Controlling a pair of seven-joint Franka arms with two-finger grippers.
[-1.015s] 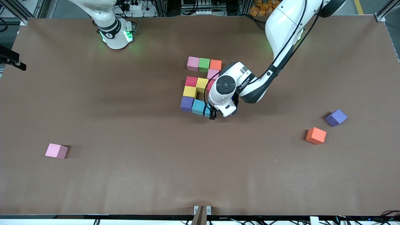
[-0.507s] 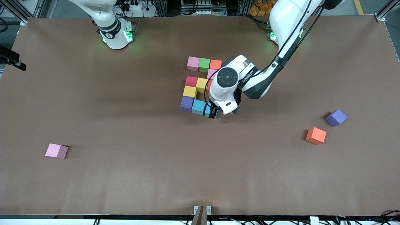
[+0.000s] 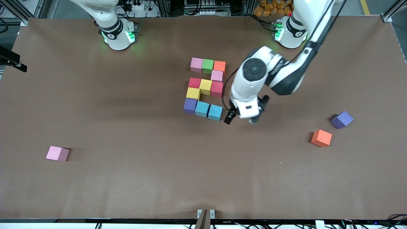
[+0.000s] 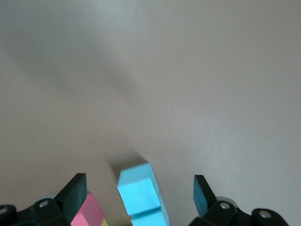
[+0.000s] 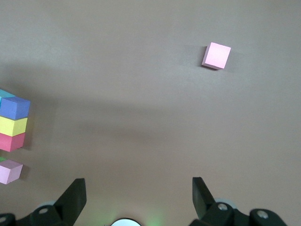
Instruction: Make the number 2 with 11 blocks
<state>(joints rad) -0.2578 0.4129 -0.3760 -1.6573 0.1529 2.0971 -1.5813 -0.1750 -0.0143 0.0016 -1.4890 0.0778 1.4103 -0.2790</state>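
Note:
The blocks lie together mid-table as the number 2 (image 3: 205, 86): pink, green and orange along the row nearest the robots, then pink, a red-yellow-red row, yellow, and purple (image 3: 190, 105) with two sky-blue blocks in the row nearest the front camera. My left gripper (image 3: 241, 121) hangs open and empty just beside the end sky-blue block (image 3: 215, 112), toward the left arm's end. In the left wrist view that block (image 4: 136, 186) shows between the spread fingers of the left gripper (image 4: 139, 187). The right arm waits by its base, and the right gripper (image 5: 137, 190) is open over bare table.
Three loose blocks lie apart from the digit: a pink one (image 3: 57, 153) toward the right arm's end, also in the right wrist view (image 5: 217, 55), and an orange one (image 3: 321, 138) and a purple one (image 3: 342, 119) toward the left arm's end.
My left gripper has moved off the end sky-blue block toward the left arm's end, uncovering that block and the red one. The block stays in place. The right arm has not moved.

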